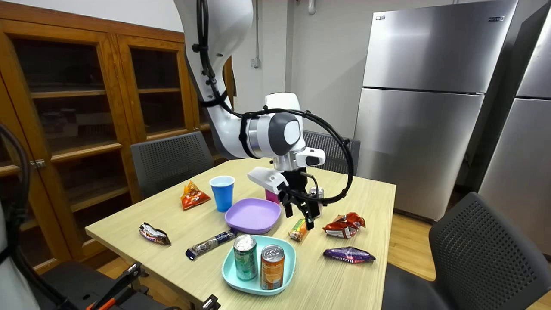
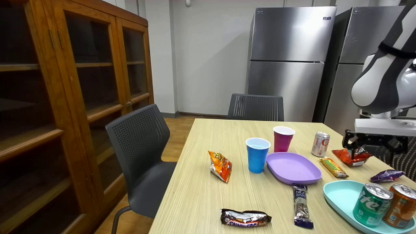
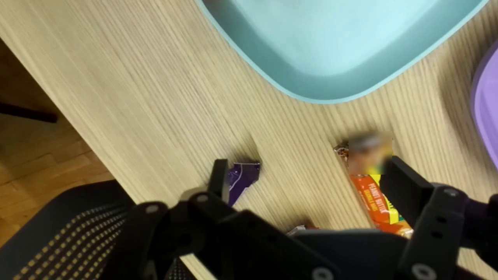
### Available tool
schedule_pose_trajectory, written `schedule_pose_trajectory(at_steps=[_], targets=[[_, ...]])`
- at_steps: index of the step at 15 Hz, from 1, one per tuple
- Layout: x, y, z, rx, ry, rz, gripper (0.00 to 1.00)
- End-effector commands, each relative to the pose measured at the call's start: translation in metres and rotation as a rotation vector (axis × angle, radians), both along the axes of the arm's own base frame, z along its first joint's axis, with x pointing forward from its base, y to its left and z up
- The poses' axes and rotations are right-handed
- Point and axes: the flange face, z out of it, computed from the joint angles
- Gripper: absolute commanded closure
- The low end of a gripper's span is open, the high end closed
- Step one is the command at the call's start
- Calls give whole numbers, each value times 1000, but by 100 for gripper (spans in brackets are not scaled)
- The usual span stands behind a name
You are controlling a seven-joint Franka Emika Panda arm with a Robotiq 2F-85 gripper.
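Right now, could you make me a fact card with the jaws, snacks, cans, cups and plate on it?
Jaws: open, holding nothing, over the table
Snacks near the jaws: peanut butter packet, red bag, purple packet; whether touching, I can't tell
Other snacks: orange pouch, Snickers bar, nut bar
Cans: green can and orange can standing on the teal tray; silver can standing on the table
Cups: blue cup and magenta cup, both upright
Plate: purple plate beside the cups
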Motion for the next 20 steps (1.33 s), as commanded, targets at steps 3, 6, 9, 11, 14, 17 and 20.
schedule_pose_trajectory(at_steps=[3,6,9,11,14,17,20], targets=[[34,4,-28,62,-6,130,0],[49,6,-40,104,-18,192,0],[61,2,-48,130,-21,221,0],[52,6,-46,111,-12,200,0],[56,3,-49,113,-14,204,0],[57,4,-49,114,-15,206,0],[57,5,-49,114,-15,206,0]])
